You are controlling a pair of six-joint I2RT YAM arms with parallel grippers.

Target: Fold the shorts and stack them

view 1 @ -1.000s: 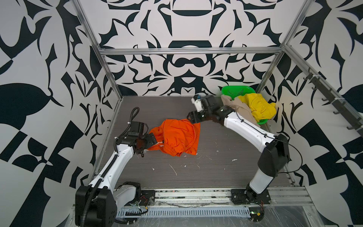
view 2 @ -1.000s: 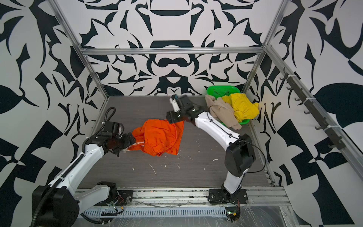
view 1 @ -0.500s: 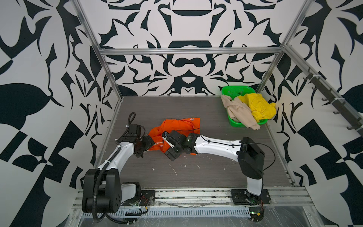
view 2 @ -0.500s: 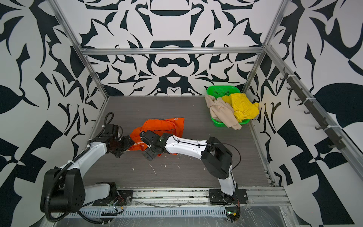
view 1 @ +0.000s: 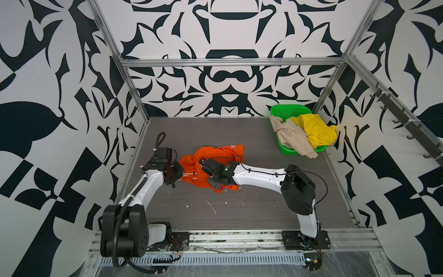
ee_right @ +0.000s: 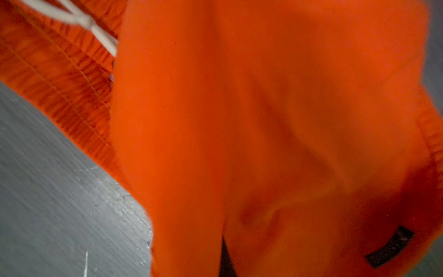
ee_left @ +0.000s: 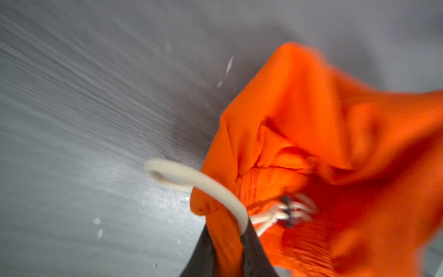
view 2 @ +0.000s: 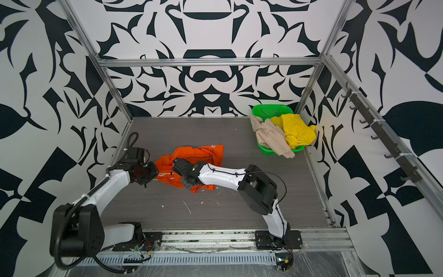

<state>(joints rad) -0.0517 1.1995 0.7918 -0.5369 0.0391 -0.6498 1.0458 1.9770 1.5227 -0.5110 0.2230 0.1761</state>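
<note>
Orange shorts (view 1: 220, 156) lie bunched on the desk (view 1: 239, 211), left of the middle, with my left pincer (view 1: 180, 176) and right pincer (view 1: 203, 163) both pinched shut on the cloth, I think to pull it flat for folding; beige shorts (view 1: 292, 136) and yellow shorts (view 1: 314, 129) wait in the basket (view 1: 287, 111).

Overhead stereo; wrists near orange shorts (ee_left: 311, 120)

Orange shorts (view 1: 208, 153): matt cloth, ribbed waistband (ee_right: 60, 79). Basket (view 1: 287, 110): glossy perforated plastic. Tabletop (view 1: 239, 211): matt grey wood grain.

Left gripper (view 1: 180, 175), right gripper (view 1: 212, 184): both clamped.
</note>
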